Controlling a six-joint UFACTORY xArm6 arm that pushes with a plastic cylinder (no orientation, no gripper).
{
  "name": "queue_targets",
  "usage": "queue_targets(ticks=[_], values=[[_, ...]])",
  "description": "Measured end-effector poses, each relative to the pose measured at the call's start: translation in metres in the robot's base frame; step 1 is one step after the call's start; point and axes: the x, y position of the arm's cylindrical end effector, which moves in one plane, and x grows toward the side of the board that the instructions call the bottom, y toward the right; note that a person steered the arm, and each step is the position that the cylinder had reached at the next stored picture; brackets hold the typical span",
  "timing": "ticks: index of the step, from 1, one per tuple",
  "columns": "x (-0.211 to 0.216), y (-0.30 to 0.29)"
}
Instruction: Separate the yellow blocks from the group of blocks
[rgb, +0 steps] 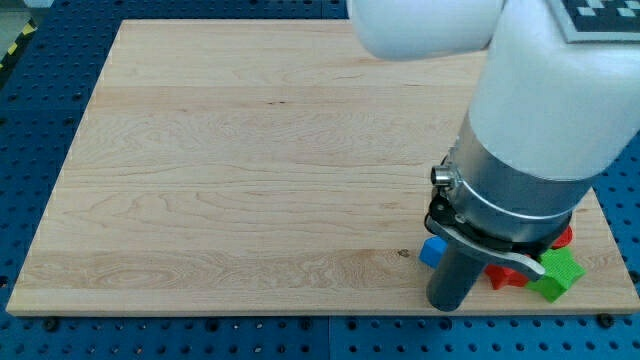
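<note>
My arm sits low over the view's bottom-right corner of the table (250, 160), and its white body and metal collar cover most of the group of blocks. No yellow blocks show at all; I judge they lie under the arm or behind the rod, but I cannot tell which. The tool here is a plain rod with nothing to open or close, and my tip (445, 306) rests close to the table's bottom edge, just to the view's right of the blue block (432, 251) and to the view's left of the red block (506, 277).

The main risk is pushing blind. With the yellow pieces hidden, a stroke could shove the wrong block or drag the whole cluster along. The group is also crowded near the corner, so a push toward the view's bottom or right could slide the green block (557, 274) or the red one off the table. A second red block (565, 237) peeks out behind the arm near the right edge and looks equally exposed.

The table is pale, smooth wood with fine grain, lying on a blue perforated base (60, 60). The blocks look hard and matte; the green one is angular, the blue one reads as a small cube, and the red shapes are too hidden to name.
</note>
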Motion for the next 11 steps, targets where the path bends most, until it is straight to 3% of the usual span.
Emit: queue_targets(ticks=[2, 5, 7, 11], values=[[0.000, 0.016], [-0.001, 0.092], [-0.005, 0.051], [-0.081, 0.033]])
